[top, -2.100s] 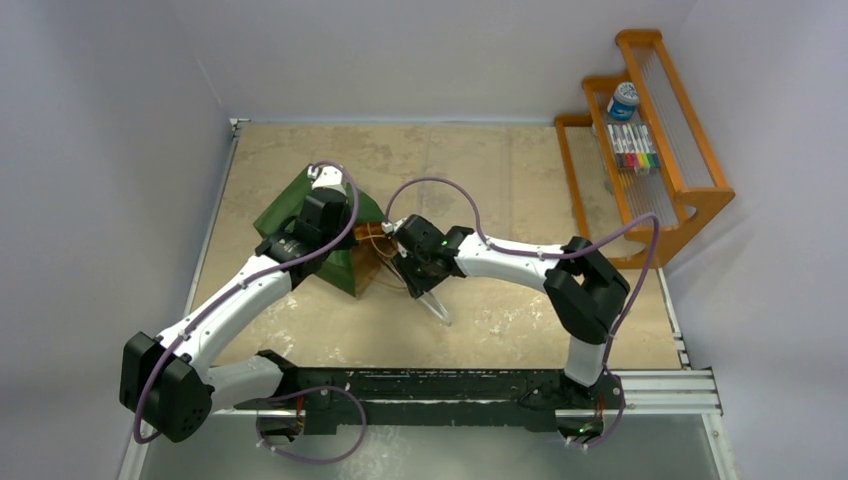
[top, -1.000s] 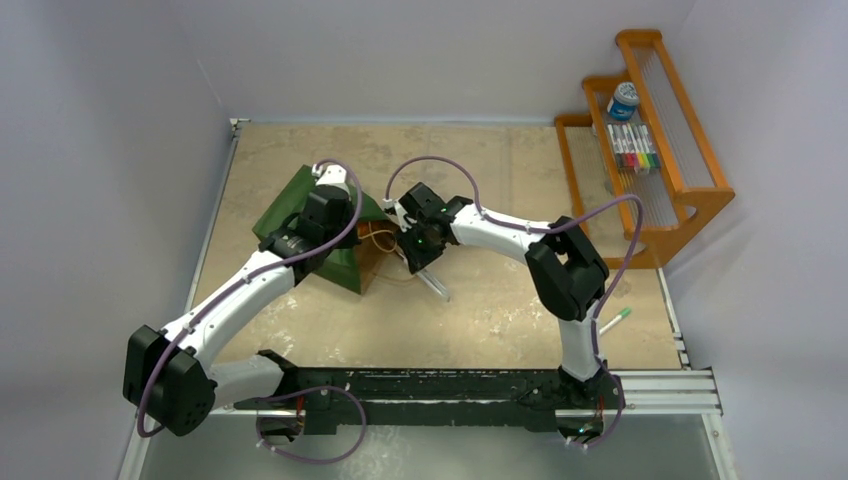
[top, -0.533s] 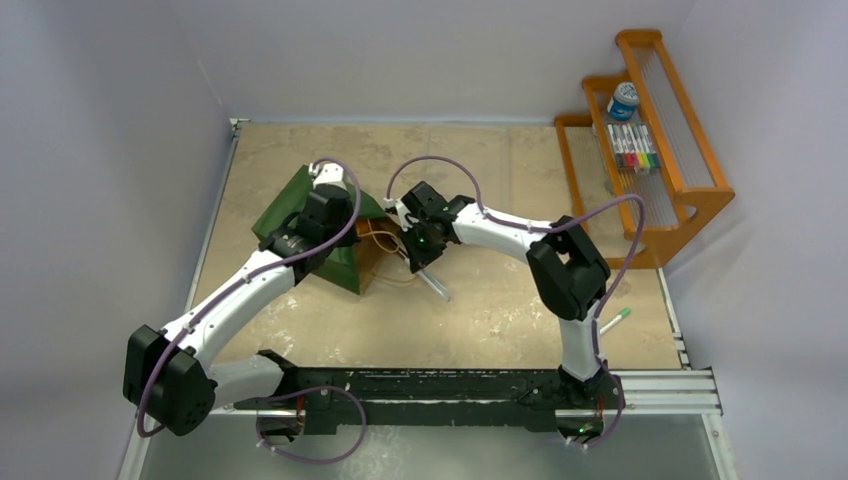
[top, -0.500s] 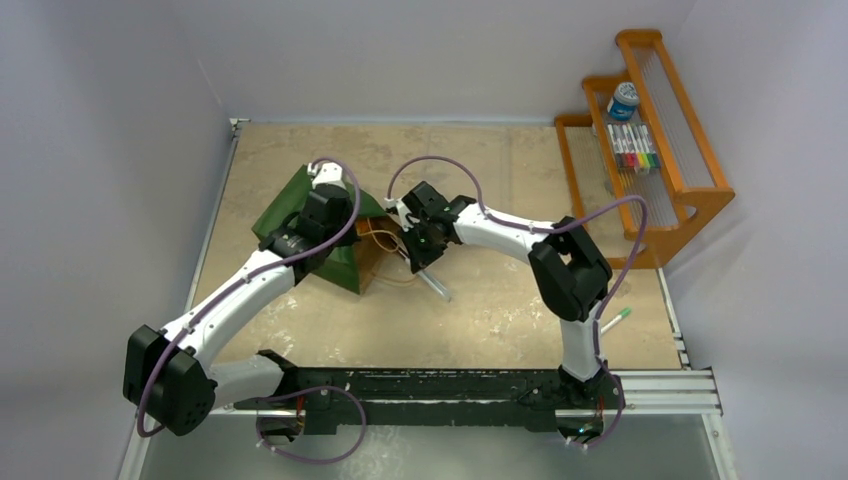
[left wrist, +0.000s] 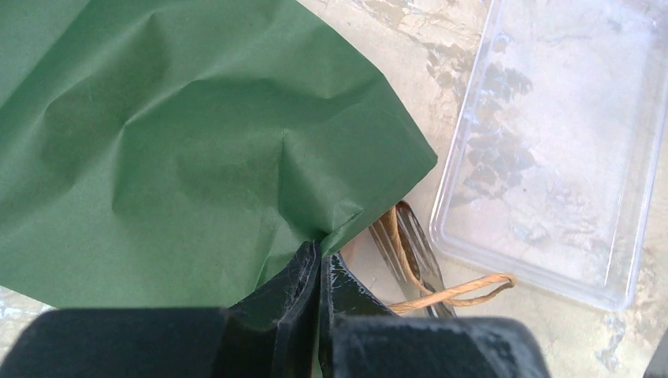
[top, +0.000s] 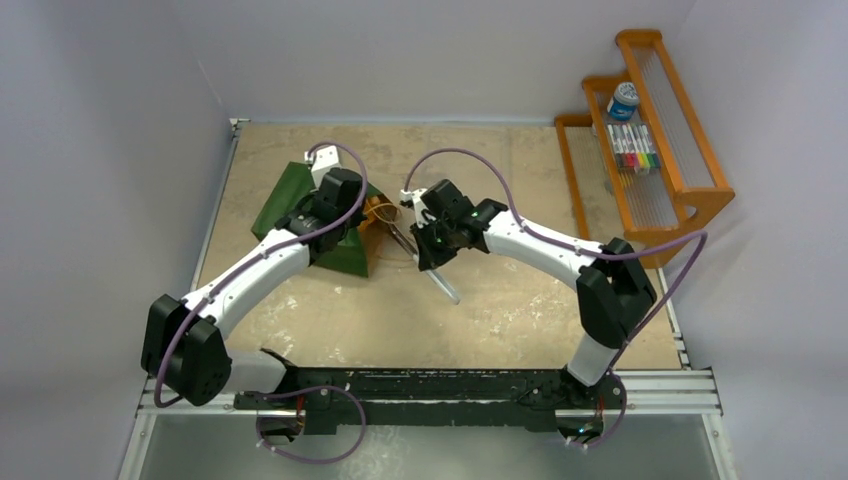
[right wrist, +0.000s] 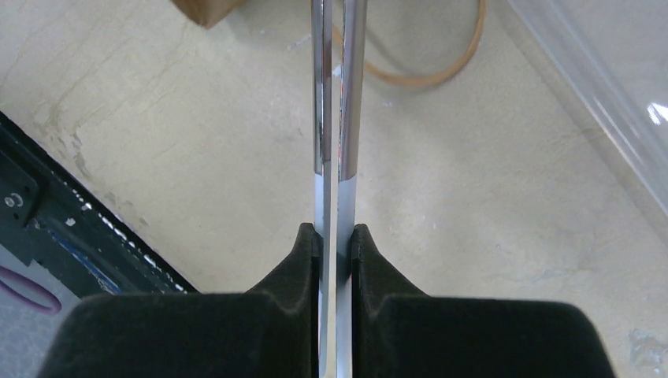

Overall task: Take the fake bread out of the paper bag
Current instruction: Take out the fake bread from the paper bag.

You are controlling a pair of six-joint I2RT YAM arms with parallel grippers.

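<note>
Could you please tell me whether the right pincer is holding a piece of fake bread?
No, the right pincer is shut on the long metal tongs, pressing their two arms together.

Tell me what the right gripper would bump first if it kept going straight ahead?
Probably the paper bag: the tongs held in the right gripper point at its mouth, though depth is unclear.

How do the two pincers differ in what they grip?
The left pincer pinches the edge of the green paper bag; the right pincer clamps metal tongs. The left closes almost flat on thin paper; the right is held slightly apart by the tongs' two arms. Both are gripping.
</note>
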